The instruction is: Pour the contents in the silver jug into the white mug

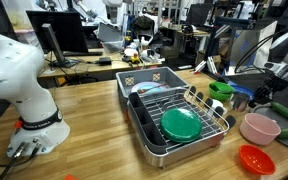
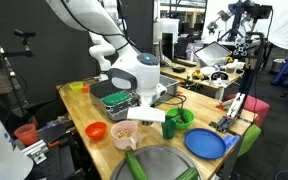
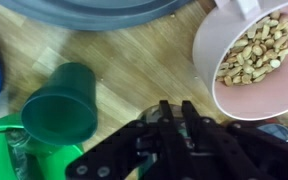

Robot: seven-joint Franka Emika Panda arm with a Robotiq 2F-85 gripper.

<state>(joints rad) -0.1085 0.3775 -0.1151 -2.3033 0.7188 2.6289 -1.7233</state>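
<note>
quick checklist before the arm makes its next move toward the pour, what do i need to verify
1. silver jug located: ok, it shows at the gripper in the wrist view.
2. white mug located: cannot tell; a pale vessel holding nuts sits at upper right in the wrist view.
3. gripper empty: not ok, it seems to hold the silver jug.
4. gripper open enough to grasp: not needed, it seems closed on the jug already.
5. green cup clear of the gripper: ok, upright and apart from it.

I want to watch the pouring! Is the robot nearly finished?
Not yet. Only the grabbing looks done. The claw seems to hold a silver jug and hovers near a green cup and a bowl of nuts. I can't spot a white mug, and the pouring is still left.
</note>
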